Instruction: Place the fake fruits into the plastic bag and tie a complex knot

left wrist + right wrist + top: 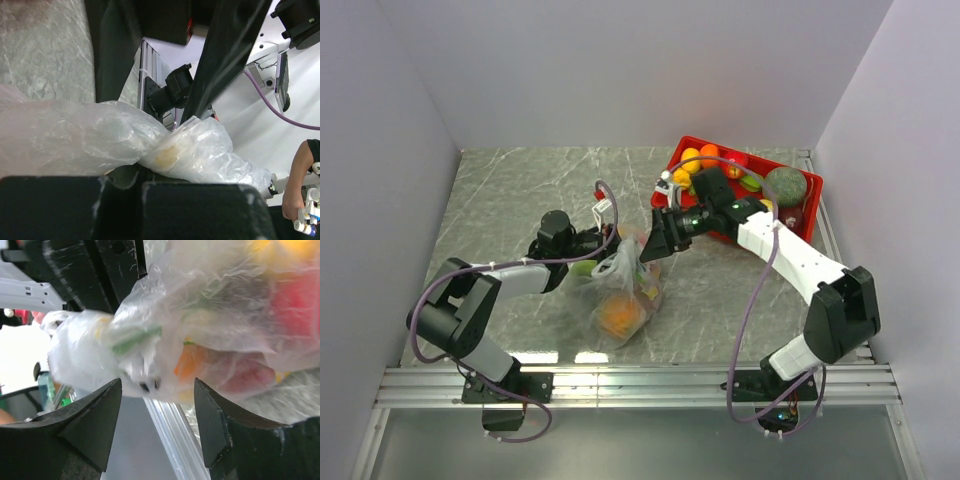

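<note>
The bag (620, 300) sits on the table (500, 200) between the arms, fruits (620, 316) inside; the left gripper (603, 240) is clamped tight, seemingly on its twisted neck (626, 250). The right gripper (650, 245) stands wide beside it, holding nothing.

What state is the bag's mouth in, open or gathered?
Gathered: the bag has its neck twisted into a bunch; fruits inside.
</note>
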Robot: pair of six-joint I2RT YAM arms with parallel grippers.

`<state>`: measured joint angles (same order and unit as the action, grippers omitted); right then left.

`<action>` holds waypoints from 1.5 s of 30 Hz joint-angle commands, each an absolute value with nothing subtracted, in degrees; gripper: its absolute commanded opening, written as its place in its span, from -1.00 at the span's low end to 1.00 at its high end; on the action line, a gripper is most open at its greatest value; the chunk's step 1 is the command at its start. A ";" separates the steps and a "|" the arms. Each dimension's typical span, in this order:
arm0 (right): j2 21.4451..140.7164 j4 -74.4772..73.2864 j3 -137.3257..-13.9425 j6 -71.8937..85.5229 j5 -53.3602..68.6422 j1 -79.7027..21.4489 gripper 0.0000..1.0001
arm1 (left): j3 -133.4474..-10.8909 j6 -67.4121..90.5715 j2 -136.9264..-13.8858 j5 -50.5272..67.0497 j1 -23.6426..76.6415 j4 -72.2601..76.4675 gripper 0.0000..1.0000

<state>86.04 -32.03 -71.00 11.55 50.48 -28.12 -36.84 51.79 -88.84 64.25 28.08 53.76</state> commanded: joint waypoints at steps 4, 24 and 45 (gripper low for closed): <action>89.91 -23.47 -71.10 16.61 49.13 -32.87 0.38 | -39.46 52.56 -89.73 65.39 29.70 59.32 -0.99; 91.85 -27.57 -72.94 12.94 50.01 -29.63 0.68 | -38.85 48.86 -88.33 67.76 29.53 55.45 -0.99; 87.18 -34.55 -68.47 12.91 61.43 -22.76 -0.04 | -39.72 49.31 -88.86 68.11 29.62 55.02 -0.87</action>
